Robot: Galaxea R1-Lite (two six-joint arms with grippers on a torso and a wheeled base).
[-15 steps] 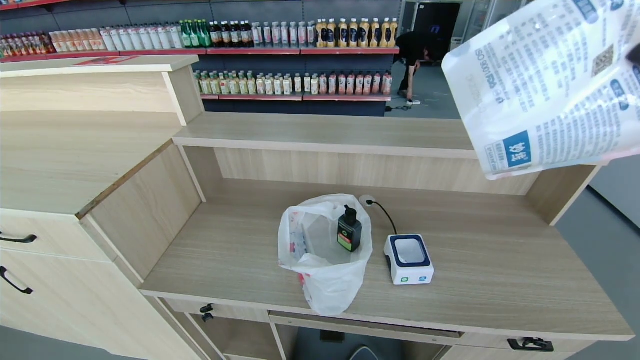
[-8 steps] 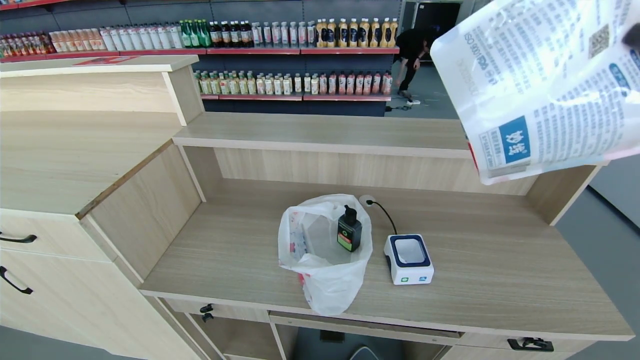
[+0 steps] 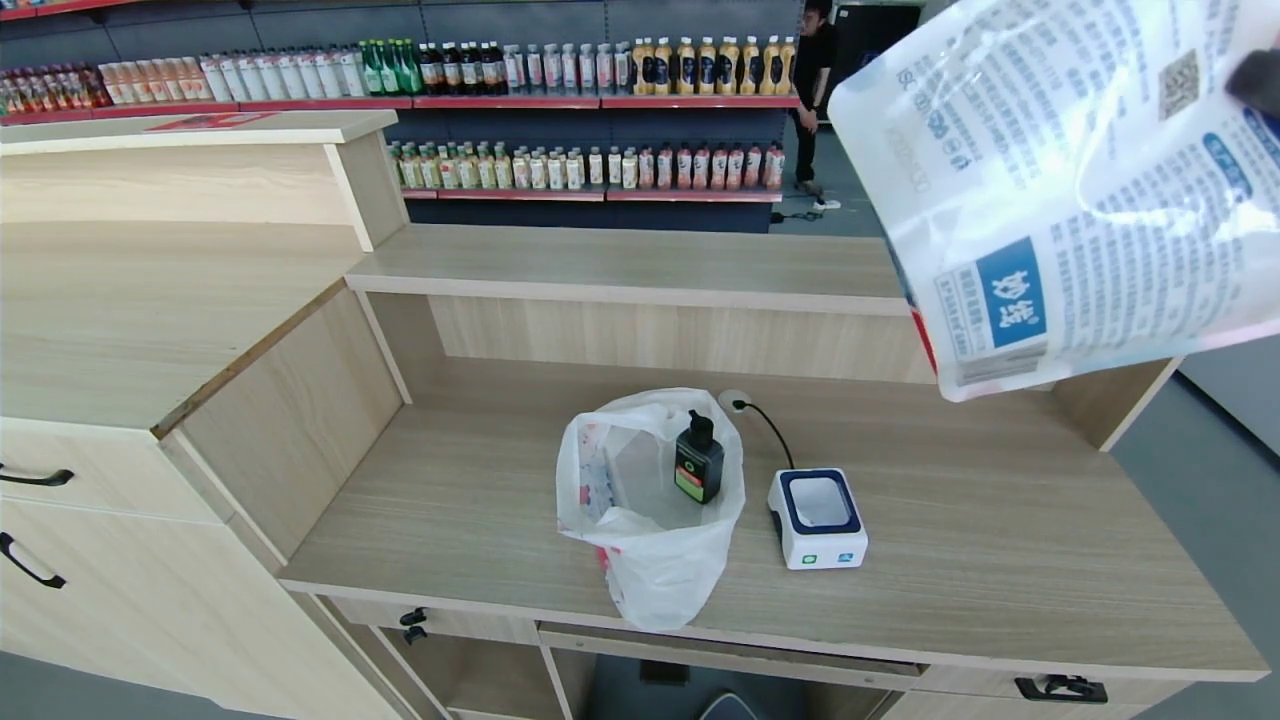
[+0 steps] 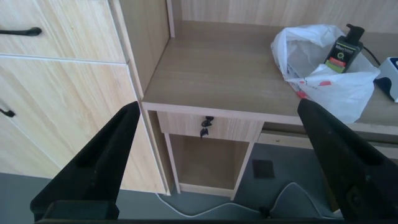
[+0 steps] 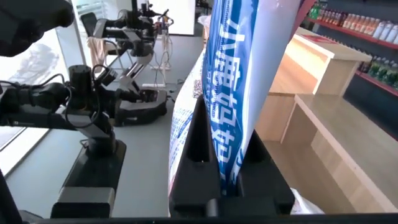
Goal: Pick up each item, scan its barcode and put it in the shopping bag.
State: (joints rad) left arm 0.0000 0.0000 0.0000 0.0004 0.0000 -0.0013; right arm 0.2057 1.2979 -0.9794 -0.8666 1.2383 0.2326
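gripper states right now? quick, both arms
Left gripper: open, nothing between the jaws.
Right gripper: shut on the printed pouch, held up above the counter.

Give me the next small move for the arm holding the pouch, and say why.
Probably bring the pouch down and in toward the scanner, print facing its window. The right tool grips the pouch high over the counter's right end, well away from the scanner, whose window faces up beside the bag.

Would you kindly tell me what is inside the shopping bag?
A dark pump bottle stands upright inside the shopping bag; its folded plastic covers anything lower down.
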